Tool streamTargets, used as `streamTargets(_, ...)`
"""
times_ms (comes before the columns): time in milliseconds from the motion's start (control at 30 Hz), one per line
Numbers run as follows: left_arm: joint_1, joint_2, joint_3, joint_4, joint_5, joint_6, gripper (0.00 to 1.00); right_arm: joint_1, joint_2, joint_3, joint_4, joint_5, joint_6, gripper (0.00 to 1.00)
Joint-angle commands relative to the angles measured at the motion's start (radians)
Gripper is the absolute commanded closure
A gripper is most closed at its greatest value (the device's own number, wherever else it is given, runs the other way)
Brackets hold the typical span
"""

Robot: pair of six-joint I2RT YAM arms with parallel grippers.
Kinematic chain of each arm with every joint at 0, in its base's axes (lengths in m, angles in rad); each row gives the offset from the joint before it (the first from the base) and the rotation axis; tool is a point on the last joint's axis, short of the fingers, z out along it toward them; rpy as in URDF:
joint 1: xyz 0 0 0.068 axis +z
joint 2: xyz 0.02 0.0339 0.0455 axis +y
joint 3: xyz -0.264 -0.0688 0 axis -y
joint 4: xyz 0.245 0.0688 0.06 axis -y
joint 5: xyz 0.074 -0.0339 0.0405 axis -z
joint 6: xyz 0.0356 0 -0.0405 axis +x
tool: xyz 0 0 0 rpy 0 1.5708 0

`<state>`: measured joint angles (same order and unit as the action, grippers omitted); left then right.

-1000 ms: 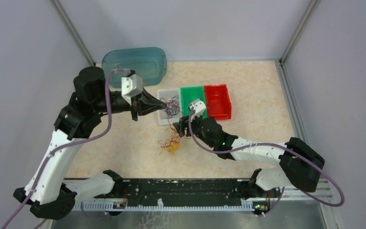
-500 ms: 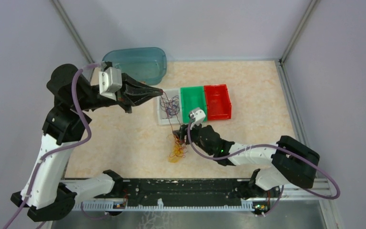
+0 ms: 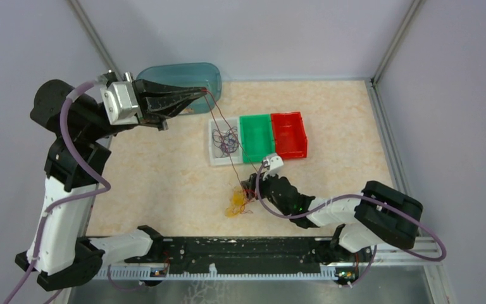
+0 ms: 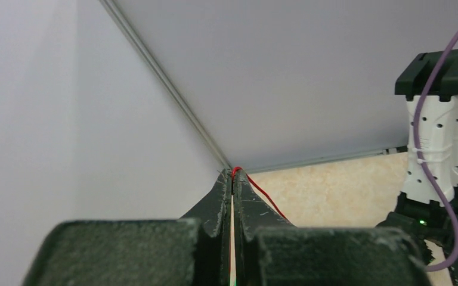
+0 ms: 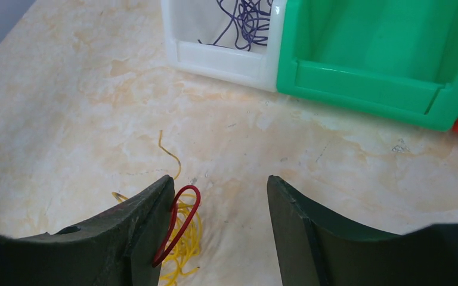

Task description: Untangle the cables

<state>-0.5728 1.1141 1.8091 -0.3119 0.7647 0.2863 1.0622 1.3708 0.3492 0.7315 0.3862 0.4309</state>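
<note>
Red is the strand that matters here: a single red cable [image 3: 223,123] is running taut from the left gripper [image 3: 199,94], which is pinching it between fully closed fingertips. That gripper is high at the far left, over the teal tub [image 3: 177,79]. From there the cable is passing down over the white bin [image 3: 214,158] to the table in front of the bins. Its long axis is slanting from far left to near right and ending at the right gripper [image 5: 220,185].

The right gripper is hovering low over the table with its jaws standing about half apart, gripping nothing. The red cable's lower loop is lying just inside the gap, against one finger, with the yellow clump [image 5: 185,241] close underneath. Purple cables [image 5: 247,15] are sitting in the white bin, apart from that clump.

The right arm is by far the nearer to the tangle. The coming move is probably turning on that loop lying between the open jaws, with the left gripper likely to pull the red strand up and away while those jaws stay open.
</note>
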Motion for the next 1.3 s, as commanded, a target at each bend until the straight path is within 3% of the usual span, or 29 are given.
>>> streamTargets(0,-0.003,0.006,0.063,0.149,-0.073,0.074,1.00,0.008,0.001,-0.051,0.032,0.046,0.020,0.40)
streamTargets(300,-0.003,0.004,0.039,0.400,-0.339,0.205,1.00,0.008,-0.055,-0.089,0.032,0.064,0.031,0.34)
streamTargets(500,-0.003,0.004,0.046,0.401,-0.325,0.217,1.00,0.009,-0.130,-0.083,0.009,0.073,-0.019,0.28)
streamTargets(833,-0.002,0.045,0.138,0.436,-0.323,0.243,1.00,0.008,-0.237,-0.047,-0.100,0.074,-0.073,0.28)
streamTargets(1133,-0.002,0.134,0.349,0.462,-0.325,0.328,1.00,0.009,-0.158,-0.108,-0.022,0.056,0.000,0.33)
streamTargets(1267,-0.002,0.113,0.313,0.396,-0.299,0.313,1.00,0.009,-0.202,-0.075,-0.069,0.074,-0.024,0.30)
